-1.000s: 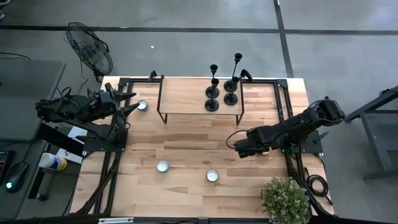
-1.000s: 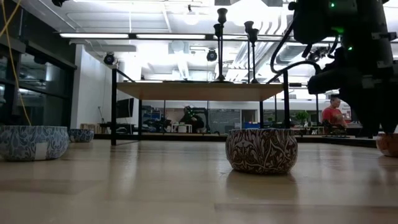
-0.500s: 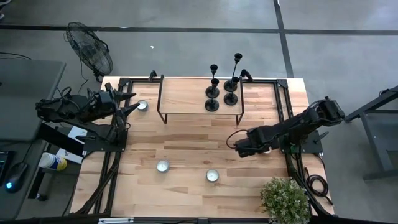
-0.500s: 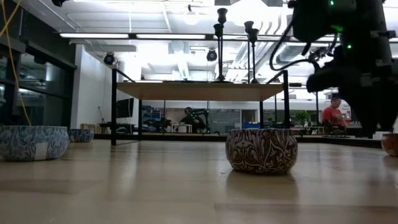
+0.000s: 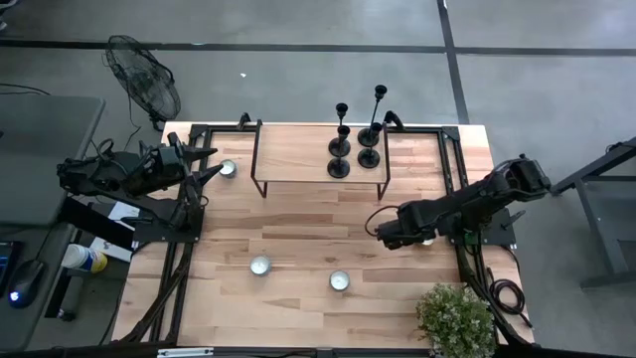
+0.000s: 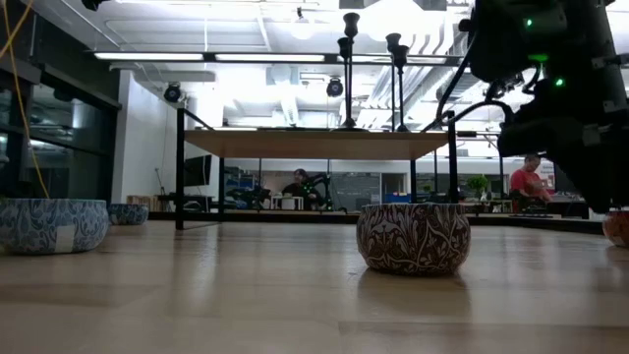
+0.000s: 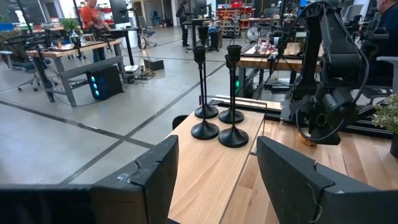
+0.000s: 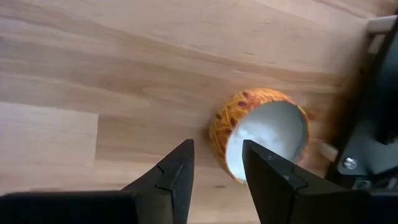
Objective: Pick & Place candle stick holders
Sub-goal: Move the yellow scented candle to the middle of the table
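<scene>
While the candle stick holders [image 5: 350, 139] stand on the shelf [image 5: 298, 154], the right hand [image 5: 390, 237], open over an orange bowl [image 8: 261, 134] well away, risks nudging it.

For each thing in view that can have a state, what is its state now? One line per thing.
candle stick holders: four, all upright, together on the raised shelf.
left hand: open, empty, at the table's left edge.
right hand: open, empty, low over the orange bowl.
orange bowl: on the table, not held.
small bowls: three, upright on the table.
</scene>
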Robot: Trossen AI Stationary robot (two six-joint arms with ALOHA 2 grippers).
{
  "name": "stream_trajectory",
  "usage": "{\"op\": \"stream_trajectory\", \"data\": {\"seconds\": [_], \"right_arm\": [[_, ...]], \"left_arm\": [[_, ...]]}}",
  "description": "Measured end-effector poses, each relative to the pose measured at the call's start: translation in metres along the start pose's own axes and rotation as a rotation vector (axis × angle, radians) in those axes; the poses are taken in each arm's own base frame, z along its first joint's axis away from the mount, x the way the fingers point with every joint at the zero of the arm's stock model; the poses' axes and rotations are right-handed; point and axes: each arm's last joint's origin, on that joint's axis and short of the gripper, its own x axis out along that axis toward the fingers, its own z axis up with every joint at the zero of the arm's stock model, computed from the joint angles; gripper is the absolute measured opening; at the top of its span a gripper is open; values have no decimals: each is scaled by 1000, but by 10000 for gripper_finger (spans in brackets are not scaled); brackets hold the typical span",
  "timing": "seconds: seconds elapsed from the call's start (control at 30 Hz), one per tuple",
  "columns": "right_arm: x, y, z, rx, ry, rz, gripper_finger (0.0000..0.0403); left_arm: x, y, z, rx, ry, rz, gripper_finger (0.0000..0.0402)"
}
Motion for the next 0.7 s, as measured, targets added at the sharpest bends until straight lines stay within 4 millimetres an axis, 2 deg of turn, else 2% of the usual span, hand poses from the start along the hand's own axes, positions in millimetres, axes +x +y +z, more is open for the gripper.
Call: {"op": "stream_trajectory", "data": {"seconds": [0.5, 0.7], "right_arm": [[4, 0, 2, 7, -19, 7, 128], [13, -2, 1, 10, 16, 6, 128]], "left_arm": [[0, 0, 0, -3, 0, -3, 211], [0, 0, 0, -4, 0, -3, 211]]}}
